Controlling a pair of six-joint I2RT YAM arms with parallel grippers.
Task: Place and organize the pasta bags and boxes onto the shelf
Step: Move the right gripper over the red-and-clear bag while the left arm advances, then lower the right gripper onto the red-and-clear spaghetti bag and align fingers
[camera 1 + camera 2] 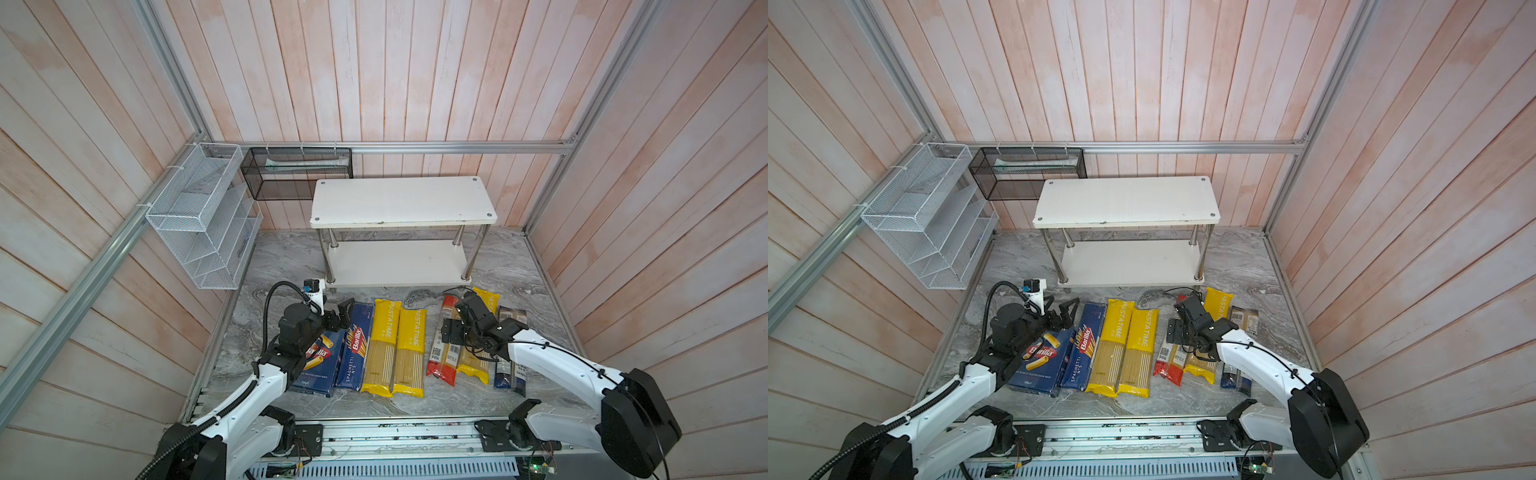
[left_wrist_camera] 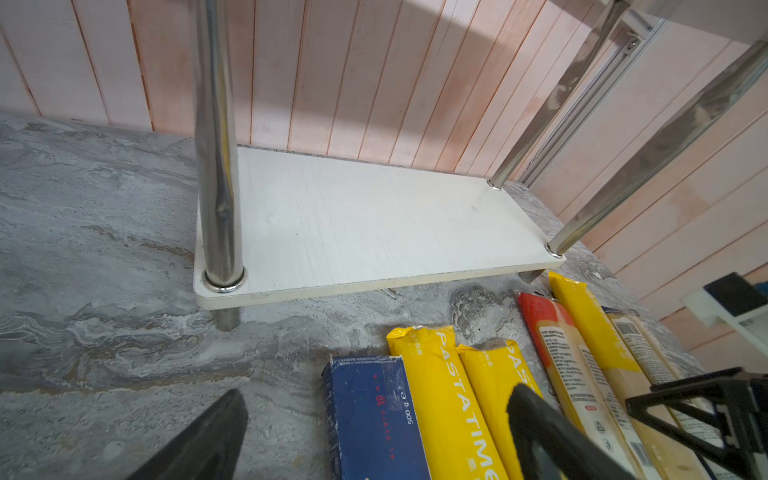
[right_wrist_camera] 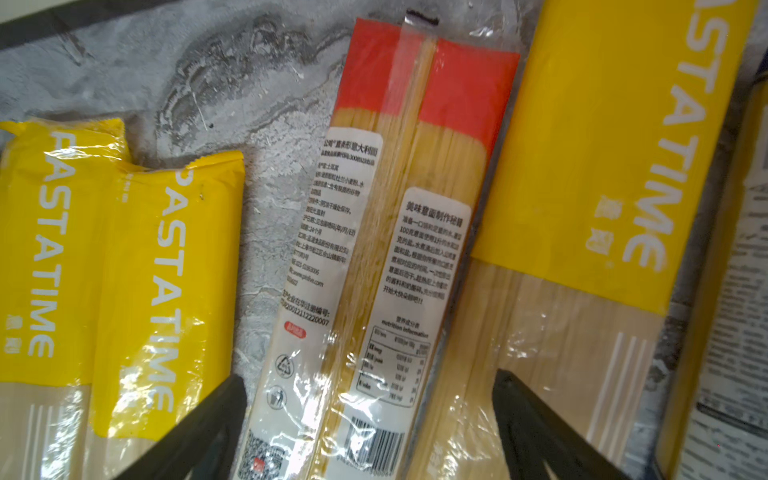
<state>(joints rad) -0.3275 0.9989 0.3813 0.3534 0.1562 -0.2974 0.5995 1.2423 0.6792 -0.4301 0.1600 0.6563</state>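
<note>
Grey marbled table (image 1: pixel 286 266), pink plank walls round it. Far left: white wire rack (image 1: pixel 199 216) tied to the frame rail. Next along, black mesh basket (image 1: pixel 297 172) hung on the back rail.

Shelf (image 1: pixel 403 201) at the back middle of the table: two white boards on chrome legs. Lower board (image 2: pixel 374 216) plain white in the left wrist view.

All seven packs flat on the table in front of the shelf, in a row, ends pointing toward it. From the left:
- wide box (image 1: pixel 318 368), dark blue, partly hidden under the left arm
- narrow box (image 1: pixel 355 349), dark blue, just beside it
- first yellow bag (image 1: pixel 382 345) and second yellow bag (image 1: pixel 411 353), side by side, touching
- strip of bare table
- red-ended bag (image 1: pixel 442 361)
- third yellow bag (image 1: pixel 471 368), tight against the red-ended one, its far end nearer the shelf
- blue-ended bag (image 1: pixel 511 374), last on the right

Left gripper (image 1: pixel 343 313): jaws spread wide, holds nothing. Hangs over the far end of the wide box, close by the narrow box's far end. In the left wrist view, fingers (image 2: pixel 199 440) well apart, narrow box's end showing between them.

Right gripper (image 3: pixel 365 415): jaws spread wide, straddling the red-ended bag near its middle. One finger (image 3: pixel 199 428) by the edge of the second yellow bag, the other over the third yellow bag. Touching the wrap or just above it: cannot tell.
</note>
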